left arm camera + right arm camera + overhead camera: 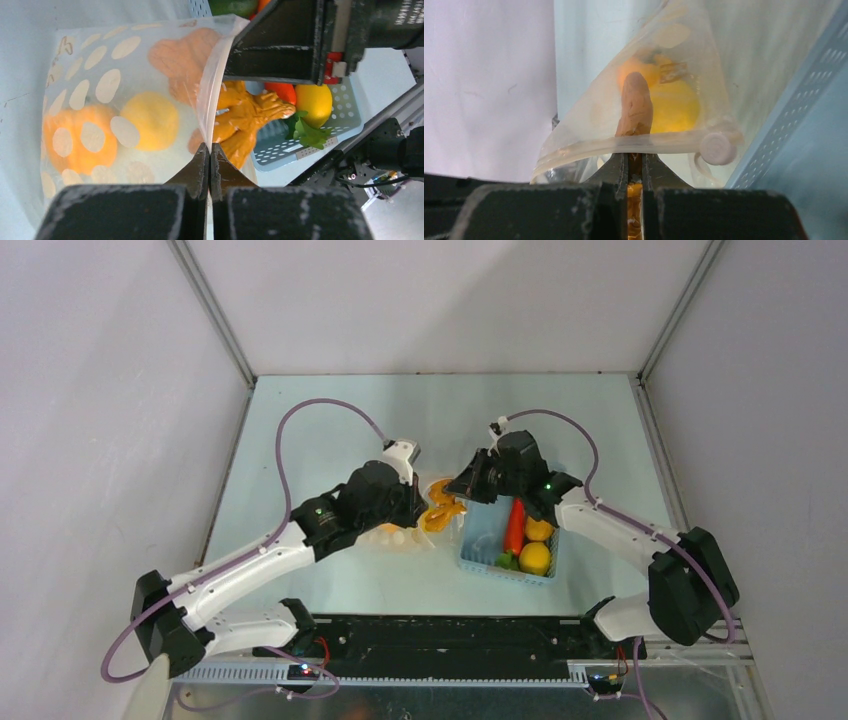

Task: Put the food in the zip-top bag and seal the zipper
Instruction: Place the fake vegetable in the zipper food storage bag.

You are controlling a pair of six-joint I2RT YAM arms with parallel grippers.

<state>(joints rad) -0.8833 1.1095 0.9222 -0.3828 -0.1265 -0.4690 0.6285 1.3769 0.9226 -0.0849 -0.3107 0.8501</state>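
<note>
The left gripper (210,159) is pinched together on the mouth edge of the zip-top bag (100,85). Its wrist view shows an orange piece (75,137) and a yellow piece (150,120) inside, and a knobbly tan piece (250,115) poking out. The right gripper (634,161) holds the knobbly tan piece at the bag's mouth, the zipper (664,142) slider (716,148) off to one side, which only its own camera shows. From above, the grippers hide most of the bag, just left of the blue basket (484,538) holding a carrot (514,525) and lemons (535,558).

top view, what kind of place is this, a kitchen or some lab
Most likely a robot test booth, not a kitchen: plain white walls box in a pale table, a left arm and right arm sit at its near edge, and the basket holds toy food.
</note>
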